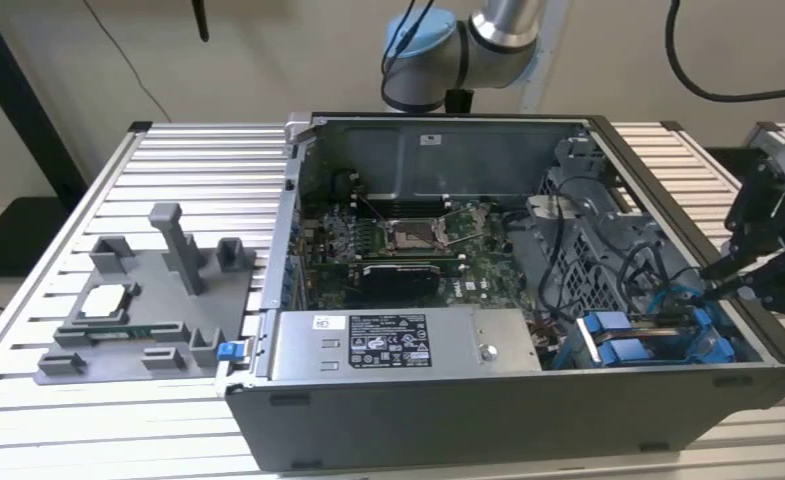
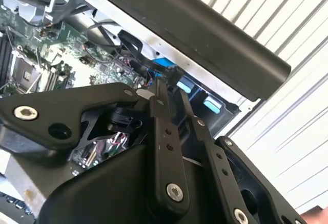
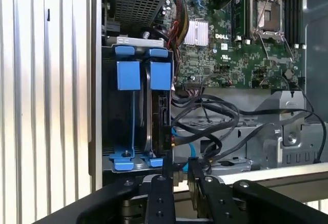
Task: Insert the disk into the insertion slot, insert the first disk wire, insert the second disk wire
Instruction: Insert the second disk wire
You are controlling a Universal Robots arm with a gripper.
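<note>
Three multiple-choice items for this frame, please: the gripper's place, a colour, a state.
1. In the exterior view, the gripper is: A over the grey fixture; B at the computer case's right side, by the insertion slot; C above the power supply.
2. The slot's plastic tabs are: A blue; B red; C yellow.
3. The computer case is: A closed; B upside down; C open.
Answers: B, it hangs beside the blue-tabbed bay; A, blue in the first wrist view; C, the motherboard lies exposed.

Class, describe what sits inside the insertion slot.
Inside the insertion slot stands the disk, edge-on in its blue carrier. Its flat faces are hidden between the slot's walls.
</note>
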